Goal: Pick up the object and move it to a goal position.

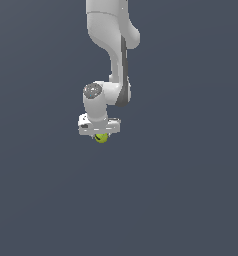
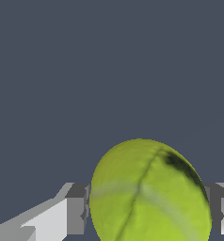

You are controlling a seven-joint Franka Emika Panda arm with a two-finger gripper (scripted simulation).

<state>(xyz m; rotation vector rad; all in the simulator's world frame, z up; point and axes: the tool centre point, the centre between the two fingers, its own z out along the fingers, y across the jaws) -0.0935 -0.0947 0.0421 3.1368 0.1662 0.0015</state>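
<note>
Gripping the yellow-green ball [image 2: 149, 193], the claw [image 1: 101, 137] shows no apparently legible writing.

A plain, flat dark slate-grey backdrop [image 1: 191, 200] fills everything.

— What do we see up close?

— We see a yellow-green ball [image 2: 149, 193] with a dark curved mark and a thin line down it.

— What is beside it?

— Two grey and white fingers [image 2: 76, 209], one on each side. They press right against the ball. Behind it all is plain dark grey.
</note>
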